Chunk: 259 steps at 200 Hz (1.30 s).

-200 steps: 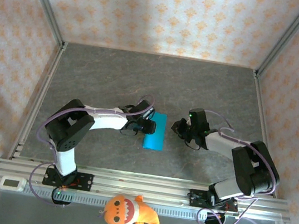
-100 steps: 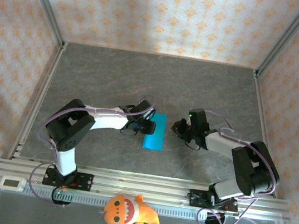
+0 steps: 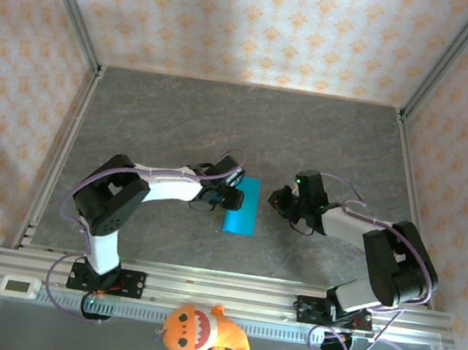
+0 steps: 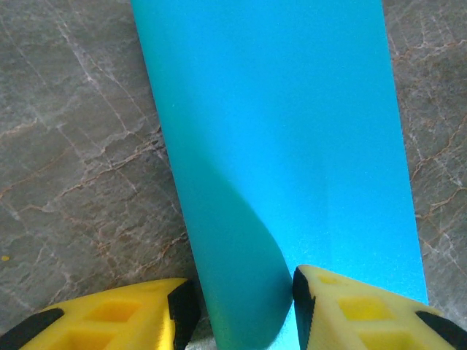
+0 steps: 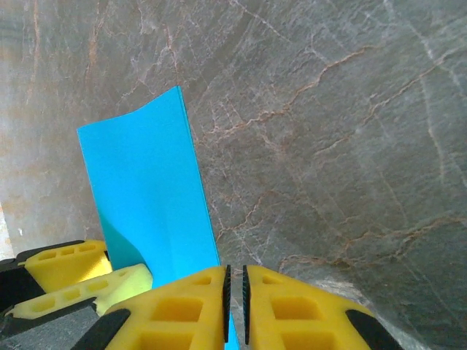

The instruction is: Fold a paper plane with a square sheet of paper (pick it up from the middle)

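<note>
The square sheet of paper [image 3: 243,205] lies on the grey table as a bright cyan strip, folded over on itself. In the left wrist view the paper [image 4: 292,131] has a rounded, raised fold at its near end. That fold sits between the pads of my left gripper [image 4: 241,310] and fills the gap. From above, the left gripper [image 3: 232,198] is at the strip's left edge. My right gripper [image 3: 282,198] hovers just right of the paper [image 5: 146,189]. Its yellow fingers [image 5: 190,306] are pressed nearly together with nothing between them.
An orange plush toy [image 3: 206,334] lies in front of the aluminium rail [image 3: 225,290] at the near edge. A small white device [image 3: 19,286] sits at the rail's left end. Patterned walls enclose the table [image 3: 180,123] on three sides.
</note>
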Available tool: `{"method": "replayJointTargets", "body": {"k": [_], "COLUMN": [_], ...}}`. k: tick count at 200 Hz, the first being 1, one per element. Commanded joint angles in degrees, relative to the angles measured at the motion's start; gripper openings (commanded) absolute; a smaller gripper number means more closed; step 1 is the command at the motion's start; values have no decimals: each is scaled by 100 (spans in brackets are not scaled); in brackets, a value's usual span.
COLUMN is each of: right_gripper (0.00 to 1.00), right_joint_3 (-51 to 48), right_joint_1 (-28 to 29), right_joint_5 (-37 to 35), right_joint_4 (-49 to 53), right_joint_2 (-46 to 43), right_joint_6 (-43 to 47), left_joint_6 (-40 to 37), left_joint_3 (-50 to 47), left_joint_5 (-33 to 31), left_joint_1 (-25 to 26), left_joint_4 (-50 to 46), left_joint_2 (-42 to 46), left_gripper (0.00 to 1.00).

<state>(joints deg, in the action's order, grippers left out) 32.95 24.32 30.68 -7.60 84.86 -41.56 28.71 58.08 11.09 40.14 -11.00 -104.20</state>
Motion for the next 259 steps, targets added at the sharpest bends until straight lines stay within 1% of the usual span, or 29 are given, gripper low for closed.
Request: {"method": "replayJointTargets", "body": {"k": [1, 10, 34, 86, 115, 129, 157, 178, 228, 259], "right_gripper": [16, 16, 16, 15, 11, 8, 0, 0, 0, 0], "right_joint_3": [-90, -93, -113, -139, -233, -249, -95, 102, 412, 526], "right_joint_1": [-37, -36, -35, -39, -29, -15, 85, 219, 528, 608], "right_joint_5": [32, 51, 111, 228, 672, 769, 691, 543, 461, 562], "right_joint_4": [-136, -153, -210, -351, -890, -1073, -1032, -853, -829, -778], "right_joint_2": [-151, -152, -150, -132, -93, -62, 164, 391, 767, 981], "right_joint_6": [-36, -36, -63, -115, -282, -377, -431, -430, -454, -442], "left_joint_6": [-198, -202, -136, -165, -168, -175, -182, -190, -203, -199], "left_joint_3": [-122, -122, -175, -183, -187, -192, -201, -219, -262, -254], "left_joint_5": [-774, -783, -914, -863, -860, -863, -932, -916, -933, -916], "left_joint_1": [-138, -139, -140, -138, -143, -139, -145, -139, -144, -140], "left_joint_4": [-121, -123, -124, -77, -77, -68, -72, -60, -46, -26], "left_joint_2": [-500, -666, -630, -645, -648, -653, -662, -645, -634, -661], "left_gripper": [48, 48, 48, 48, 48, 48, 48, 48, 48, 48]}}
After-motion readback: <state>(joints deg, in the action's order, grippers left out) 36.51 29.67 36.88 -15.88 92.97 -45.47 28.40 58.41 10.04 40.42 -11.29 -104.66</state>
